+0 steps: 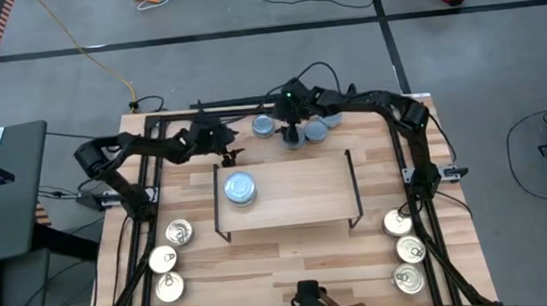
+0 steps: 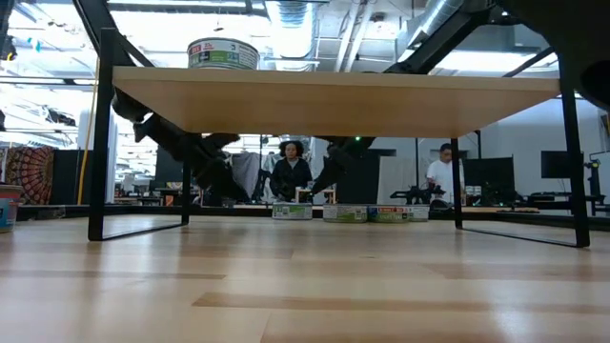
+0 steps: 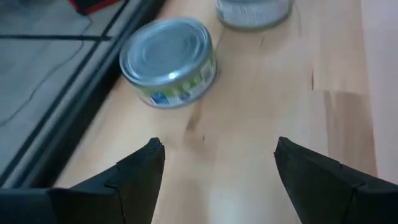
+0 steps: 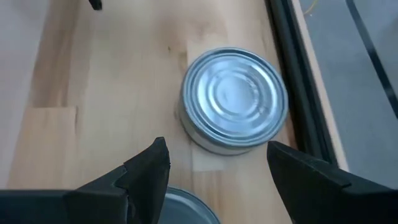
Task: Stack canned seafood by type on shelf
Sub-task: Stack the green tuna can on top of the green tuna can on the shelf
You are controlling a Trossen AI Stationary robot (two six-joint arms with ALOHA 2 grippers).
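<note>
Tabletop shelf (image 1: pixel 296 195) holds one blue-grey tin (image 1: pixel 239 188); both arms' jaws apart, empty.

The table (image 1: pixel 291 267) is pale wood with a smooth, faintly glossy finish, and the shelf (image 1: pixel 296 200) has a matt light wooden top on thin black metal legs. The blue-grey tin (image 4: pixel 233 99) is ribbed, dull-sheened metal; the pull-tab tins (image 1: pixel 178 233) gleam shiny silver-gold

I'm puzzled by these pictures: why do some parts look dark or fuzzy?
Low view: bright ceiling lights behind leave the shelf underside and legs shadowed. Left wrist view: the tin looks soft, the open left gripper fingers dark. Right wrist view: the tin lid shows sharp rings, soft sheen.
</note>
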